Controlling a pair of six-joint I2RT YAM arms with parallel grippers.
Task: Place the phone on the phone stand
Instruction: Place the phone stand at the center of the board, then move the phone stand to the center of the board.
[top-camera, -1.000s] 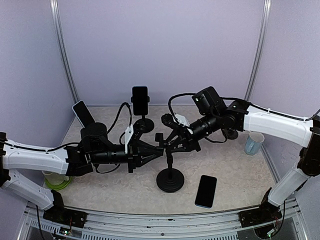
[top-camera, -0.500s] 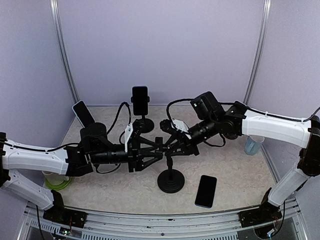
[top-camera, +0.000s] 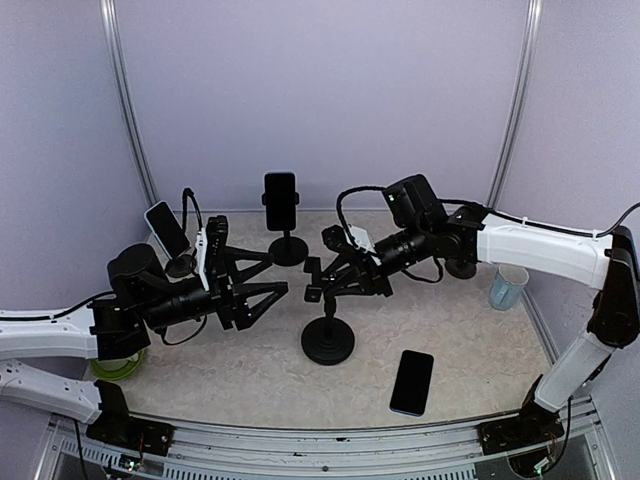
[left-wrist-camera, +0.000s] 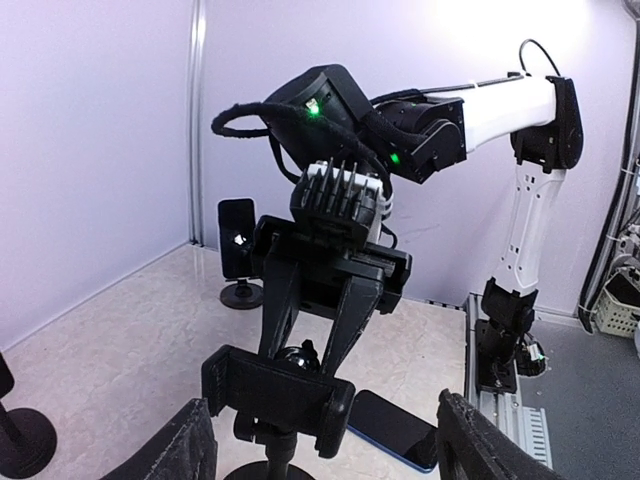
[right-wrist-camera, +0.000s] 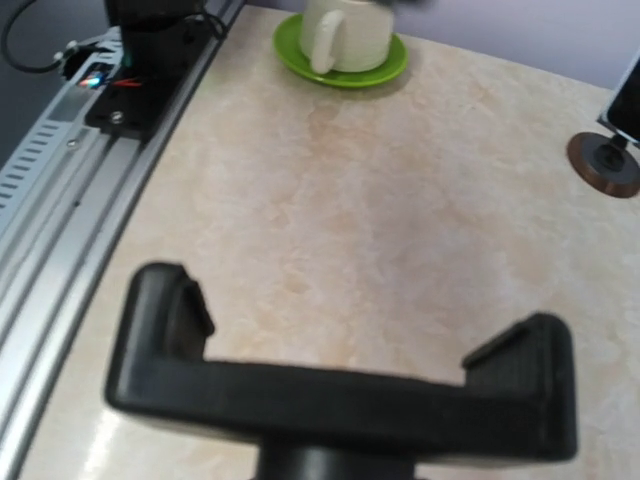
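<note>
While the right gripper (top-camera: 335, 288) is clamped on the neck of the stand (top-camera: 328, 345) just behind its cradle, the left gripper (top-camera: 277, 273) hangs wide open and empty to the left, apart from it. The phone (top-camera: 411, 382) lies flat on the table (top-camera: 450, 330), near right of the stand's base. Lying so flat, it may skid away from closing fingers, and a tugged stand could topple. No writing is readable

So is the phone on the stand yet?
Not yet. Done: nothing you can see; the stand in the middle is empty. In hand: the right gripper grips the stand near its top, and the left gripper is open, holding nothing. Left: the phone lies flat on the table and needs picking up and setting on the stand.
</note>
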